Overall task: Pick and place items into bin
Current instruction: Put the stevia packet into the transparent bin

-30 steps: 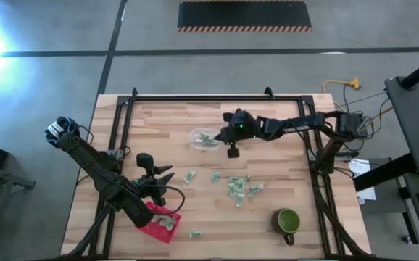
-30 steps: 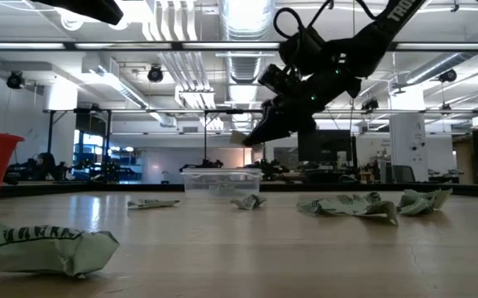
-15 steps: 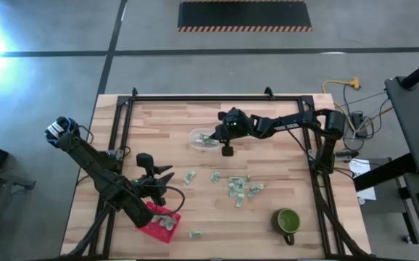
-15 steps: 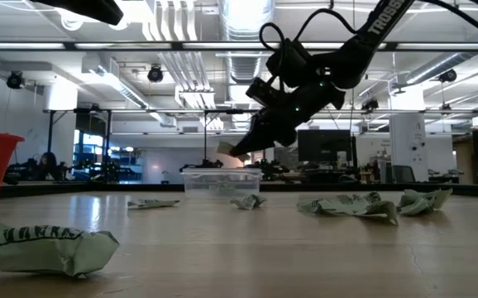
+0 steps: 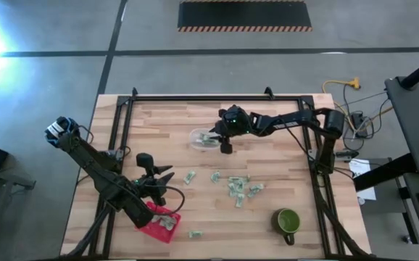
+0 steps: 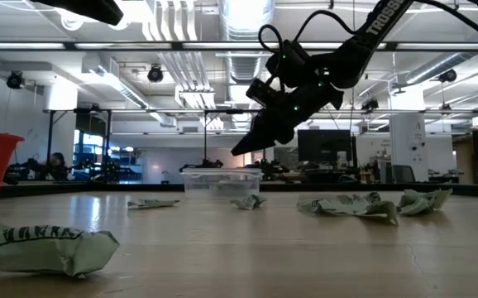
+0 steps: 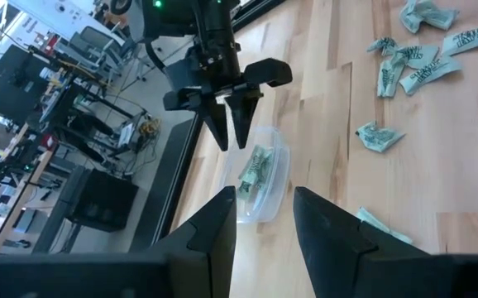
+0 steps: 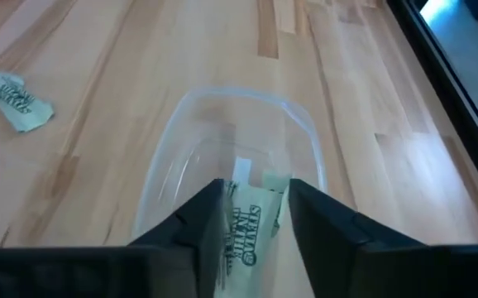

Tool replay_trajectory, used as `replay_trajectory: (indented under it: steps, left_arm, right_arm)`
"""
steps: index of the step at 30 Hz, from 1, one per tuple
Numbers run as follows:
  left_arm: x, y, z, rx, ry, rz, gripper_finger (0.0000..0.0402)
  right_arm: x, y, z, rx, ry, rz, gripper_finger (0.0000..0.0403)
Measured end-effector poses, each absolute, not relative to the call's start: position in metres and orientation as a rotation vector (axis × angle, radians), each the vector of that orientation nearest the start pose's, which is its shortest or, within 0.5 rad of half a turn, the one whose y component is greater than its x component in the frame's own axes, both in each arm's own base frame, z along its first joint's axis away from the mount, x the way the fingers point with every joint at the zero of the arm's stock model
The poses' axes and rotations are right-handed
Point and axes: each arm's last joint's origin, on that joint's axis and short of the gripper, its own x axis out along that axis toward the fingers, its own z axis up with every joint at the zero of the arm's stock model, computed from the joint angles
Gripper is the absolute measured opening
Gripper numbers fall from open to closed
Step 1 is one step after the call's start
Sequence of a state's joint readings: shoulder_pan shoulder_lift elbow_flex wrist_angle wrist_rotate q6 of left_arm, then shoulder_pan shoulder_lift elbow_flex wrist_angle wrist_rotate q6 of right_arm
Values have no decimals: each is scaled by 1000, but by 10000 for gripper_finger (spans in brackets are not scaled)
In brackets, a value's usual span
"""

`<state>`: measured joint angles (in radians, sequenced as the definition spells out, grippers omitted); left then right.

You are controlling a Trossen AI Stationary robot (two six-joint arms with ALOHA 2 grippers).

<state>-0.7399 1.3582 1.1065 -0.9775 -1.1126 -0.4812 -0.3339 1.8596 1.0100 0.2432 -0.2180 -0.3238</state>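
My right gripper hangs over the clear plastic oval bin, fingers parted and empty. Right beneath them, green-and-white wrapped pieces lie in that bin, so some are delivered. Nearer the table's middle, a loose scatter of wrappers awaits. My left gripper idles well off, jaws apart.

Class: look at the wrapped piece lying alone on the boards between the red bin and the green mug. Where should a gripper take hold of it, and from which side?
Grip the lone piece across its short width, coming straight down from above. It lies flat on the table with bare wood around it, so the jaws can straddle it; the red bin sits close, so keep them clear of that side.
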Motion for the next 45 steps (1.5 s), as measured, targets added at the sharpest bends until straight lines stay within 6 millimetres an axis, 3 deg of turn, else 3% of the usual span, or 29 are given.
replay_trajectory:
  steps: [4, 9, 16, 20, 25, 32, 39, 45]
  left_arm:
    - [197, -145, 283, 533, 624, 477, 106]
    - [197, -145, 282, 533, 625, 477, 106]
    - [197, -145, 282, 528, 625, 477, 106]
    - [197, -145, 282, 527, 627, 475, 106]
    - [197, -145, 281, 529, 630, 473, 106]
    - [197, -145, 279, 532, 634, 473, 106]
    - [197, -145, 279, 532, 634, 474, 106]
    - [197, -145, 278, 531, 634, 474, 106]
  right_arm:
    - [355, -112, 164, -165, 658, 25, 152]
    - [350, -88, 168, -125, 680, 252, 162]
    - [356, -42, 151, -142, 709, 454, 153]
    - [358, -26, 148, -162, 714, 499, 146]
    - [360, -17, 146, -178, 709, 513, 138]
    - [364, -16, 126, -199, 749, 495, 132]
    - [366, -16, 126, -202, 738, 492, 141]
    - [371, -17, 112, -167, 754, 451, 157]
